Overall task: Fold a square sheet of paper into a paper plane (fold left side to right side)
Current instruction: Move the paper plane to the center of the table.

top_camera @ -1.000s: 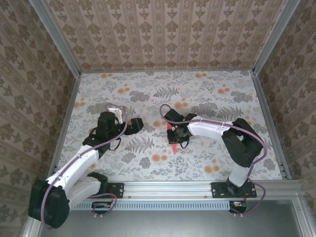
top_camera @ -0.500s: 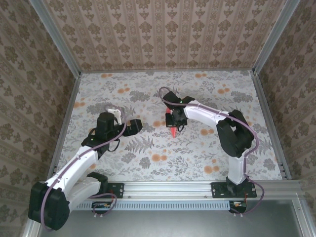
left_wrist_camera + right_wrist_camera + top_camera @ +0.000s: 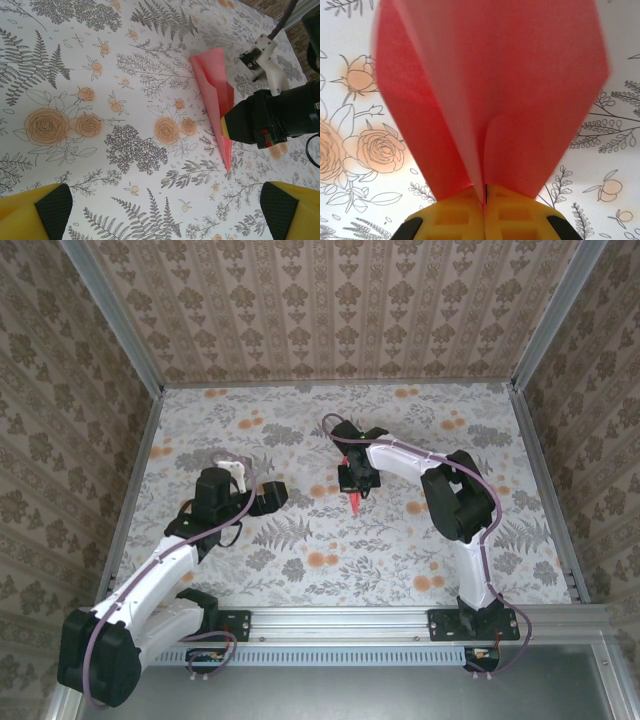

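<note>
The salmon-pink sheet is folded into a slim pointed paper plane [image 3: 354, 502]. My right gripper [image 3: 357, 482] is shut on its centre crease, near the middle of the table. In the right wrist view the two wings of the paper plane [image 3: 495, 90] spread up from the closed yellow fingers [image 3: 455, 215] of my right gripper [image 3: 485, 192]. The left wrist view has the paper plane [image 3: 215, 85] with its tip pointing down at the cloth, the black right gripper [image 3: 225, 129] clamped on it from the right. My left gripper [image 3: 278, 495] stands open to the plane's left, nothing between its fingers [image 3: 50, 210].
A floral tablecloth [image 3: 300, 560] with orange flower prints covers the table. Patterned walls [image 3: 330, 310] and metal rails [image 3: 130, 490] enclose it on three sides. The right arm's elbow [image 3: 455, 495] rises right of centre.
The right arm has carried the plane a little toward the far side of the table, its elbow folding in. The left arm has hardly moved.
</note>
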Motion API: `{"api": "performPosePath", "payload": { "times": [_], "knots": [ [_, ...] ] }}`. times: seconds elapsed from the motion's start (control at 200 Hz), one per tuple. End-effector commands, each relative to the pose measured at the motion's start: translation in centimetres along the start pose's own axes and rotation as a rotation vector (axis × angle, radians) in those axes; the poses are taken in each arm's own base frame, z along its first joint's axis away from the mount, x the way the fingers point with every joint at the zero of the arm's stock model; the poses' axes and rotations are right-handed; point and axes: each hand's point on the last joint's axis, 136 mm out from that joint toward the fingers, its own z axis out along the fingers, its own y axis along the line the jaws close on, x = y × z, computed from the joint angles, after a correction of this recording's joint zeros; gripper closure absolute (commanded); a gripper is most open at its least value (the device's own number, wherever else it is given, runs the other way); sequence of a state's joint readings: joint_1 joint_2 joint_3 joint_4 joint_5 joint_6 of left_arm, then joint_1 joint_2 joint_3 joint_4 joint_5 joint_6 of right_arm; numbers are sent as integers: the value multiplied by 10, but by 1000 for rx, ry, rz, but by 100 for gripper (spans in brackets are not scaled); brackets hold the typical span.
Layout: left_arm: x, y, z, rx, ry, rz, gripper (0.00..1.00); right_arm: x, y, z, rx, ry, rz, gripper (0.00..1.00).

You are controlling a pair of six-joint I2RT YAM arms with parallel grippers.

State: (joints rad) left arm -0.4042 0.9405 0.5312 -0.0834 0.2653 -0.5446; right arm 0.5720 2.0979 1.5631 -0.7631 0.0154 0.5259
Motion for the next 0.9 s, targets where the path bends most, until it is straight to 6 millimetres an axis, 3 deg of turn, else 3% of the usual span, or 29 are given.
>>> {"api": "performPosePath", "payload": {
  "times": [0.0, 0.4, 0.685, 0.895],
  "knots": [
    [2, 0, -4, 2, 13, 23, 0, 4, -1, 3, 10, 33, -8, 93],
    [1, 0, -3, -8, 34, 13, 0, 3, -1, -3, 8, 32, -22, 86],
    [-1, 1, -3, -10, 30, 10, 0, 0, -2, -21, 9, 4, -35, 77],
    [-11, 2, -6, 3, 16, -17, 0, 1, -4, -50, -3, -27, -42, 69]
  ]
}}
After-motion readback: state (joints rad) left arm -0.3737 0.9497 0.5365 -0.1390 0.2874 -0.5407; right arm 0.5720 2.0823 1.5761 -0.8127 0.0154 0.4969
